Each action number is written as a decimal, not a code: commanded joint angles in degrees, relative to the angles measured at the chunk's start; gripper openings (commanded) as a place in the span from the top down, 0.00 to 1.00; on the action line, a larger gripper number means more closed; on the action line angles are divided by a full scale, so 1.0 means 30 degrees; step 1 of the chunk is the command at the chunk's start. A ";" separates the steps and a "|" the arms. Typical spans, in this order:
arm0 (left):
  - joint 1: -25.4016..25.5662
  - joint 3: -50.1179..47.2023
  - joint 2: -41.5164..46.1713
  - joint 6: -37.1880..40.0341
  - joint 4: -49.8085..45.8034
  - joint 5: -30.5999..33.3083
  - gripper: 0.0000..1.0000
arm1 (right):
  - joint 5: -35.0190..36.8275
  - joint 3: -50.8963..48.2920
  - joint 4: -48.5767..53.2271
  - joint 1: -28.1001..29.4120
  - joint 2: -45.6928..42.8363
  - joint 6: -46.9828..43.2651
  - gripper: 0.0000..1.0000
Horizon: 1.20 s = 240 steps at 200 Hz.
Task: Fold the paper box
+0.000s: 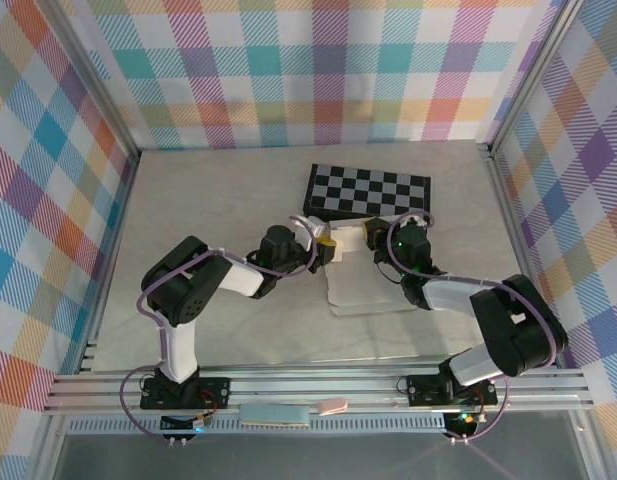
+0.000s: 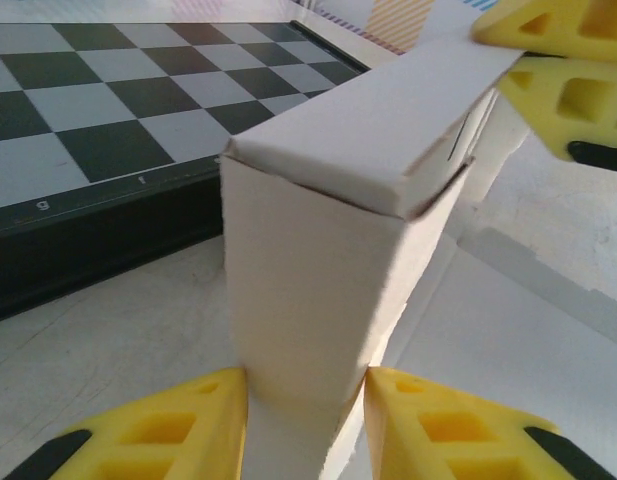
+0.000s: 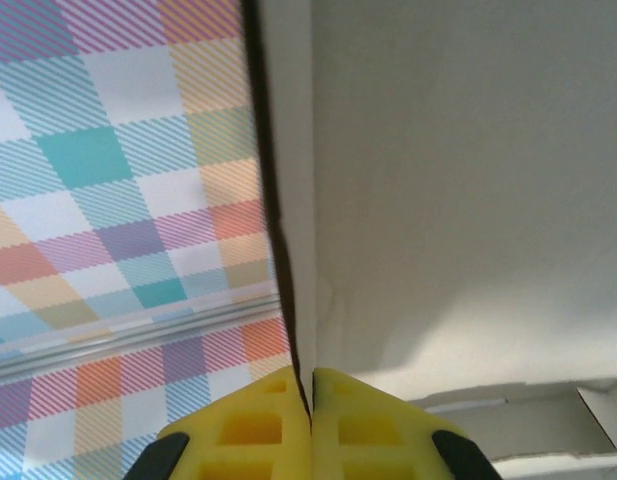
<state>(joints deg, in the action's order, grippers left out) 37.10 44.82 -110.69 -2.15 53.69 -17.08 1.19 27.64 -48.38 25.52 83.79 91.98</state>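
Paper box (image 1: 363,285) lies mid-table (image 1: 208,220), partly folded. Its flat white base is spread just near of the chessboard (image 1: 368,192), and one panel stands up at the far end between the two grippers. Left gripper (image 1: 330,243) comes in from the left. In its wrist view its yellow fingers (image 2: 168,435) sit on either side of the upright folded section of the box (image 2: 328,250), low down, not yet clasping it. The section stands roughly vertical with a flap bent over its top, and a small gap shows at the corner. Right gripper (image 1: 371,232) comes in from the right. Its fingers (image 2: 573,100) show at the top right of the left wrist view, at the end of that top flap. In the right wrist view its jaws are closed tight, fingers (image 3: 258,430) pressed together with the thin edge of the sheet pinched between them. The white panel (image 3: 458,200) rises on the right side of that view, with the plaid wall (image 3: 118,200) behind on the left. In the left wrist view the chessboard (image 2: 118,100) is just beyond the box on the far left, with a sliver of table between them. Whether the box touches the board I cannot tell from the top view.
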 commanded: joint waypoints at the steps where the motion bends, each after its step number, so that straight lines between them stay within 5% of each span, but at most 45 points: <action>1: 0.0142 -0.0367 0.0446 0.0035 -0.0452 0.1090 0.65 | -0.1445 -0.0626 -0.2453 0.0286 0.0014 -0.0865 1.00; 87: 0.0566 0.0314 -0.0379 0.0176 -0.0790 0.2413 0.66 | -0.1769 -0.1654 -0.4018 0.0400 0.1132 -0.0692 1.00; 151: 0.1480 0.1432 -0.1332 -0.0782 -0.0169 0.5398 0.72 | -0.1735 -0.1683 -0.3693 0.0521 0.1045 -0.0574 1.00; 217: 0.2046 0.1807 -0.2096 -0.1472 0.0429 0.6417 0.92 | -0.1657 -0.1684 -0.3643 0.0543 0.1194 -0.0444 1.00; 240: 0.2156 0.2063 -0.2197 -0.1552 0.0514 0.6396 0.91 | -0.1539 -0.1655 -0.3321 0.0532 0.1077 -0.0296 1.00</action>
<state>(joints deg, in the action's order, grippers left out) 42.74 48.73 -114.98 -5.21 55.88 1.04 4.47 23.66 -59.22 25.23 86.54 90.61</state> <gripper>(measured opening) 0.076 0.047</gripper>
